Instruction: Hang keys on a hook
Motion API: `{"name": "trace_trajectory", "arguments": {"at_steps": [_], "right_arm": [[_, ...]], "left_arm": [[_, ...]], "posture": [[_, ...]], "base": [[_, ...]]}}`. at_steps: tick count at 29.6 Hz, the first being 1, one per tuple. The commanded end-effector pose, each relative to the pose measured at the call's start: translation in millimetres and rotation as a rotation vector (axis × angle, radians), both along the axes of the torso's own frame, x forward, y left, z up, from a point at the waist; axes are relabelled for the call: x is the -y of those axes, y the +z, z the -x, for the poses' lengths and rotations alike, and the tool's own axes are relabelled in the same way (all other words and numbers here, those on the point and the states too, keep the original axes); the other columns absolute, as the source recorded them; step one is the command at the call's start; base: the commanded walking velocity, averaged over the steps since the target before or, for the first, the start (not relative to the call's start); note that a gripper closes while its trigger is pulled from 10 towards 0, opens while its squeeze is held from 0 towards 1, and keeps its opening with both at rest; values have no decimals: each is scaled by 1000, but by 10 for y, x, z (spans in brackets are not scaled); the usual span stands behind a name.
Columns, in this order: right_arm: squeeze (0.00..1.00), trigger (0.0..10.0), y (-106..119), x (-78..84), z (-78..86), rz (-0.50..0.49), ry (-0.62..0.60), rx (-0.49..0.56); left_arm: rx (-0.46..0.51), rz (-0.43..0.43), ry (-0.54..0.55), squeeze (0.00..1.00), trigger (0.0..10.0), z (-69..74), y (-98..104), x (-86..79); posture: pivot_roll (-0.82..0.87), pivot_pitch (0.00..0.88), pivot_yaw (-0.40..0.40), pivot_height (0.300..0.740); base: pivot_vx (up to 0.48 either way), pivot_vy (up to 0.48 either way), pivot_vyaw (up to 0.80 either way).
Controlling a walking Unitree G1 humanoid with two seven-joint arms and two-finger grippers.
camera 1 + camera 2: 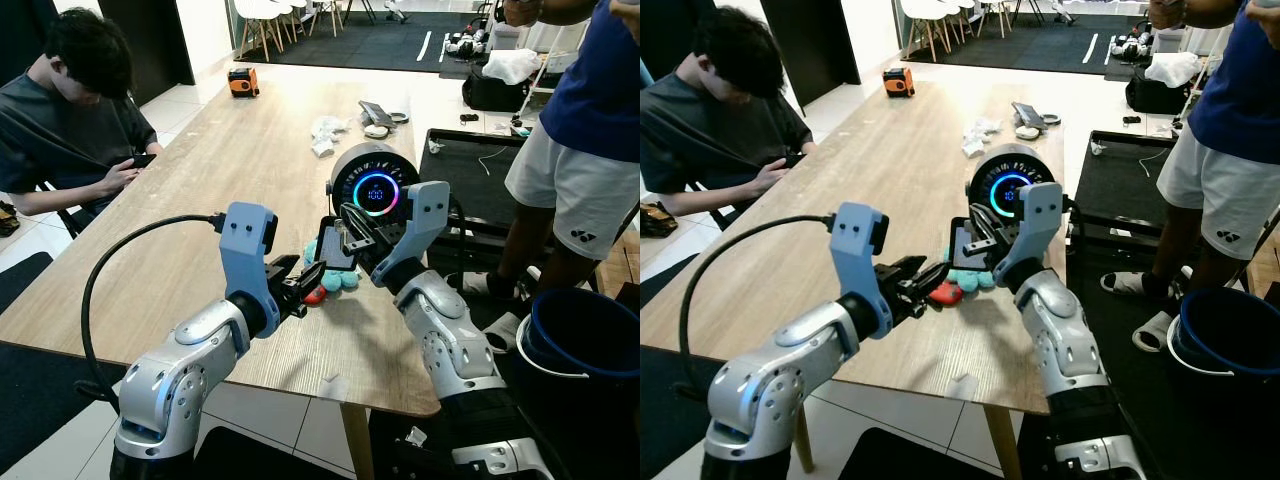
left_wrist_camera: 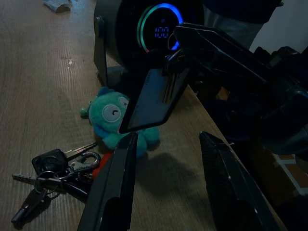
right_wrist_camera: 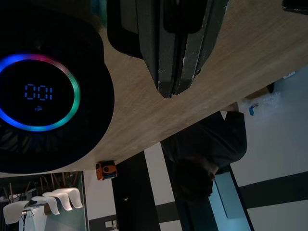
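While a seated person [image 1: 70, 120] bends over a phone [image 1: 143, 160] at the table's left edge, the wooden table [image 1: 200, 210] carries the work near its right-hand near corner. The left gripper [image 1: 292, 283] reaches in low over the near edge, its two black fingers [image 2: 115, 187] spread apart and empty, pointing at the small heap ahead of it. In the left wrist view the bunch of keys [image 2: 55, 168] lies flat on the wood just beside the left finger, untouched, with a silver clip and dark fobs fanned out. Touching the bunch are a red tag [image 1: 314, 295] and a teal plush keychain toy [image 2: 115, 118], which sits right against the foot of the round black device.

The right gripper [image 1: 345, 240] comes in from the near right corner and hovers above the toy, its fingers pressed together on a dark flat card [image 2: 151, 98] that hangs tilted from them, with a small metal key seeming to dangle against it. Just behind stands the round black device [image 1: 372, 180], upright, its ring display [image 1: 375, 193] glowing blue and reading 100.

Farther along the right edge lie crumpled wrappers [image 1: 325, 135] and a small dark gadget [image 1: 378, 113]. An orange box [image 1: 243, 82] sits on the table near the far left corner. To the table's right a standing person [image 1: 575, 150] in white shorts waits beside a blue bucket [image 1: 590, 330].
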State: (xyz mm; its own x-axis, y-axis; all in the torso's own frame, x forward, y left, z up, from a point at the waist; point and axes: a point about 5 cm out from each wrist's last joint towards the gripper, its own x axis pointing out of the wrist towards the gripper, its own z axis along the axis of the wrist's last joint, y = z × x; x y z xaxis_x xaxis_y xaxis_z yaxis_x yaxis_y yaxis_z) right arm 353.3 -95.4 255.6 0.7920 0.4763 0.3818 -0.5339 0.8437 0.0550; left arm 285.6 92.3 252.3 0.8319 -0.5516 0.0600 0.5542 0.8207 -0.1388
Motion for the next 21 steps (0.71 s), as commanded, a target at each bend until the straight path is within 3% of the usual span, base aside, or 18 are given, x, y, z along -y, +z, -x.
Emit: {"name": "trace_trajectory", "arguments": {"at_steps": [1,14,21], "right_arm": [[0,10000,38,-50,6,6,12,21],[0,10000,92,-92,-2,-5,22,33],[0,10000,90,-168,-31,-20,47,22]], "left_arm": [[2,4,-11,0,10000,8,5,21],[20,-9,-20,0,10000,10,35,66],[43,-8,58,0,10000,-43,67,68]], "posture": [[110,180,54,740],[114,182,55,740],[122,183,46,740]], "base": [[0,0,0],[0,0,0],[0,0,0]]}}
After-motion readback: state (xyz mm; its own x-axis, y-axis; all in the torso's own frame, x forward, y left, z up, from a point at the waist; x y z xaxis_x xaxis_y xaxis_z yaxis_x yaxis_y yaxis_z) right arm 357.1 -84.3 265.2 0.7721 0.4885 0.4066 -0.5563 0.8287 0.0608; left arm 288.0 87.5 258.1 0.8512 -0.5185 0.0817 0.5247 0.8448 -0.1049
